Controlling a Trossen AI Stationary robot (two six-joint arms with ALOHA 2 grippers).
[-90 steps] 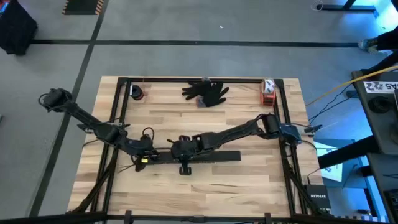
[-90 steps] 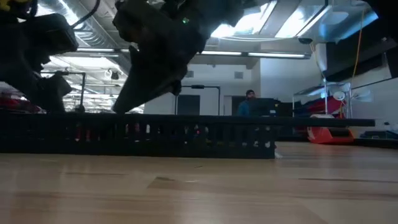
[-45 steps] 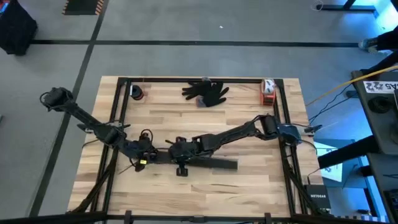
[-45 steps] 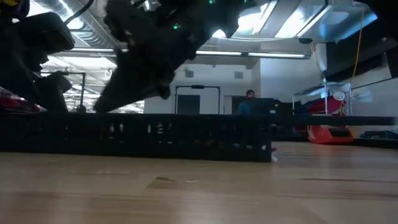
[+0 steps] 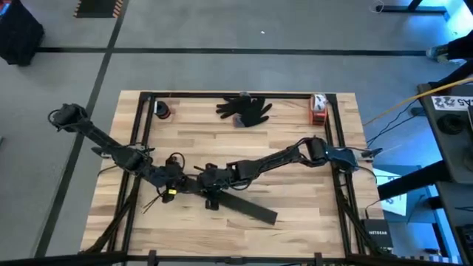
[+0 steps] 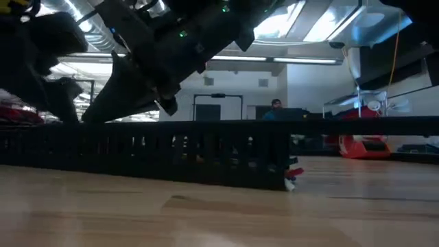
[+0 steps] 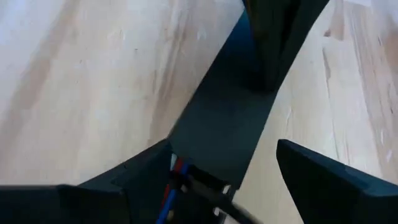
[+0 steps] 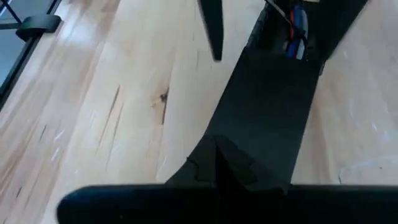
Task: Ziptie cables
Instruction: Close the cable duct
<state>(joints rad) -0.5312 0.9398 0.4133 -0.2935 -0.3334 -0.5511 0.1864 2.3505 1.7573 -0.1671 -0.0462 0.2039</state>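
Nearest is the long black slotted plastic bar (image 5: 238, 204), lying skewed on the light wooden table (image 5: 295, 222). The right gripper (image 5: 209, 186) is clenched on its lid; the left gripper's (image 5: 171, 185) fingers are spread around its end, where the red and blue cables (image 7: 171, 190) poke out. A zip tie's already around them, so I'd say the tying's under way. Far side: a black glove (image 5: 246, 108). One readable label on the table: NETGEAR.

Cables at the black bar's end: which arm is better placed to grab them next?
Left, probably: the cables lie between the left gripper's open fingers; the right gripper sits over the black bar.
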